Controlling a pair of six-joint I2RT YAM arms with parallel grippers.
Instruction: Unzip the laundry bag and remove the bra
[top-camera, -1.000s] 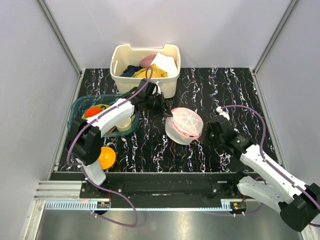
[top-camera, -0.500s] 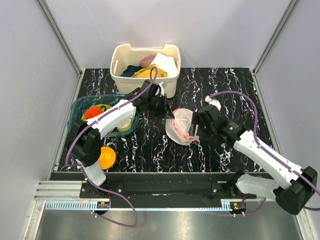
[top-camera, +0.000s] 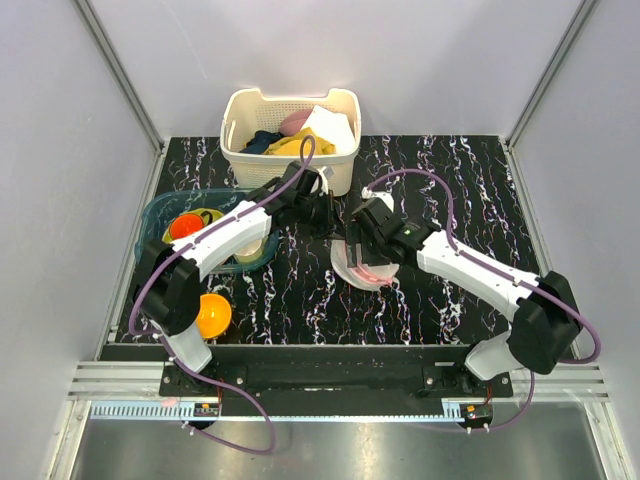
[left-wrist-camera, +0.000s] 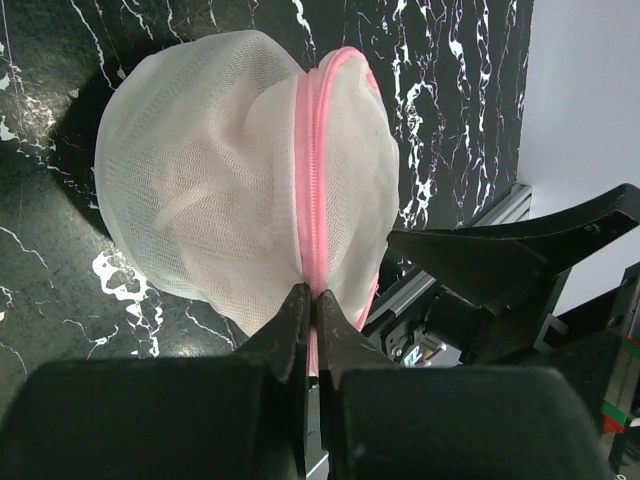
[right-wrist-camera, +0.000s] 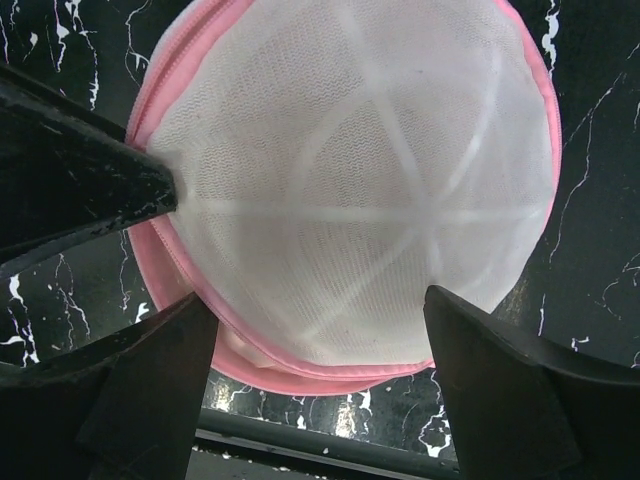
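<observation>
The laundry bag (left-wrist-camera: 210, 170), a white mesh dome with a pink zip rim (left-wrist-camera: 314, 170), stands tilted on the dark marbled table (top-camera: 300, 290). My left gripper (left-wrist-camera: 311, 300) is shut on the pink rim at the bag's far-left edge; in the top view it is the left gripper (top-camera: 335, 222) next to the bag (top-camera: 360, 272). My right gripper (right-wrist-camera: 320, 335) is open, its fingers (right-wrist-camera: 500, 380) wide apart on either side of the bag's ribbed dome (right-wrist-camera: 350, 180), just over it. The bra is hidden inside the mesh.
A white slatted basket (top-camera: 290, 135) full of clothes stands at the back, just behind the left arm. A teal tub (top-camera: 160, 215) with coloured bowls sits at the left, an orange bowl (top-camera: 213, 315) nearer the front. Grey walls close in both sides.
My right arm has swung in from the right to the bag and its gripper has opened. The bag has stayed tilted. The left gripper has kept its hold on the rim.
</observation>
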